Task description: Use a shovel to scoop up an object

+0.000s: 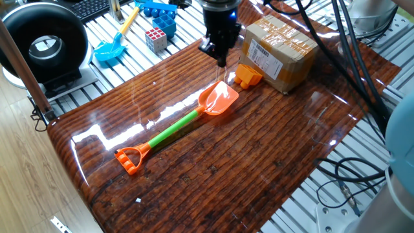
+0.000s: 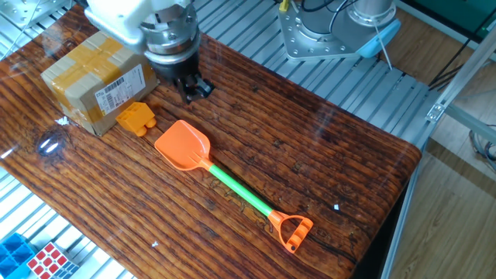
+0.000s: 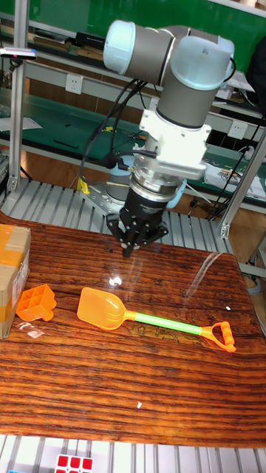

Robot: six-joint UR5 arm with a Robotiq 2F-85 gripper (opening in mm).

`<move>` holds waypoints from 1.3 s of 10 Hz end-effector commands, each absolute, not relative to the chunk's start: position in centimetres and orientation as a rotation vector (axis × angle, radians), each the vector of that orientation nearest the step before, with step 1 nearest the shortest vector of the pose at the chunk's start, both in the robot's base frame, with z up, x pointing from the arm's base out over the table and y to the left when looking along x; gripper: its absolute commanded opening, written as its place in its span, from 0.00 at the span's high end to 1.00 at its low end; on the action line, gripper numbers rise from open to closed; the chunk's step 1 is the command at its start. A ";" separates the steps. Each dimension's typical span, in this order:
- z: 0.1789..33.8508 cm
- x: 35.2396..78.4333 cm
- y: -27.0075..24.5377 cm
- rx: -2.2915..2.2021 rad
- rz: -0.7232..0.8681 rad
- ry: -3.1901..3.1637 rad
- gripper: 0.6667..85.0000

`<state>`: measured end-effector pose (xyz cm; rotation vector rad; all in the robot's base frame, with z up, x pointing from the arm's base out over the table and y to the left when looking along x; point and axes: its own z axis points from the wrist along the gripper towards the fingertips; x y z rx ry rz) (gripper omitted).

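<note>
Tall fixed view – gripper (image 3: 133, 245) fingers pressed together, empty, hovering above table behind shovel (image 3: 140, 316) blade

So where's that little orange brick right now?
The orange brick sits on the wooden table, against the cardboard box, just beyond the shovel blade's tip.

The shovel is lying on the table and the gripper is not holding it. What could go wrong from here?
1. The gripper hovers near the blade, off the shovel; gripping the thin green shaft may fail or twist it.
2. The orange brick sits against the cardboard box, so a push may jam it or shift the box.
</note>
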<state>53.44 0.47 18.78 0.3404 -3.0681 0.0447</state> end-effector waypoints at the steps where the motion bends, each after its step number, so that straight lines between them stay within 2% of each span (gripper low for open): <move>1: 19.3 55.2 2.7 0.832 -0.041 -3.049 0.99; 3: 18.9 55.9 3.0 1.151 -0.029 -2.968 0.99; 10: 17.6 57.2 2.9 1.625 0.041 -2.751 1.00; 13: 17.0 57.1 3.4 1.780 0.015 -2.645 1.00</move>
